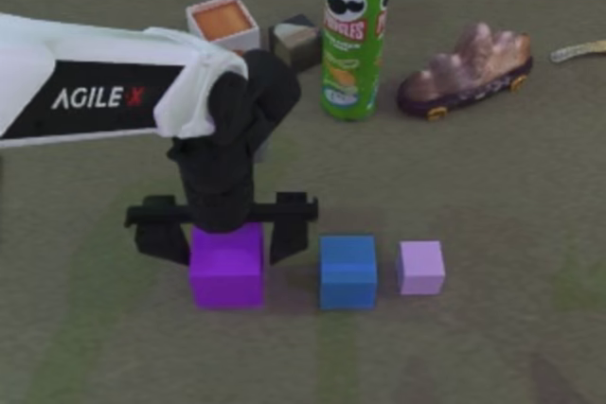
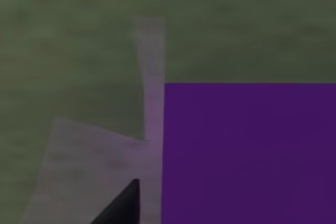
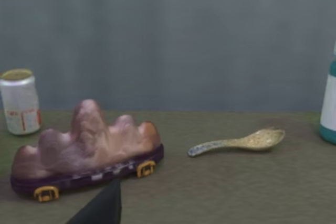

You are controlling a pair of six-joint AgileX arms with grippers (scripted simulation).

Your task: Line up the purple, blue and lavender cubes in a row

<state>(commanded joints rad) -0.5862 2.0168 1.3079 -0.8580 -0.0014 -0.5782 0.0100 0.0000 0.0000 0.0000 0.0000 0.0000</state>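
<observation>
Olive-green mottled tabletop (image 1: 492,234) is seen filling the top view, w/ faint lighter streaks. Plain grey-blue wall (image 3: 168,35) is seen behind the table's far edge. Light is even & diffuse; soft shadows are cast.

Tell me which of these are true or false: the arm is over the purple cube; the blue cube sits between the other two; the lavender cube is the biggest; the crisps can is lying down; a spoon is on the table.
1. The left gripper is over the purple cube. True; its fingers straddle the cube.
2. The blue cube sits between the purple and lavender ones. True.
3. The lavender cube is the biggest. False; it is the smallest, the purple is largest.
4. The green crisps can is lying down. False; it stands upright.
5. A spoon lies on the table. True.
</observation>
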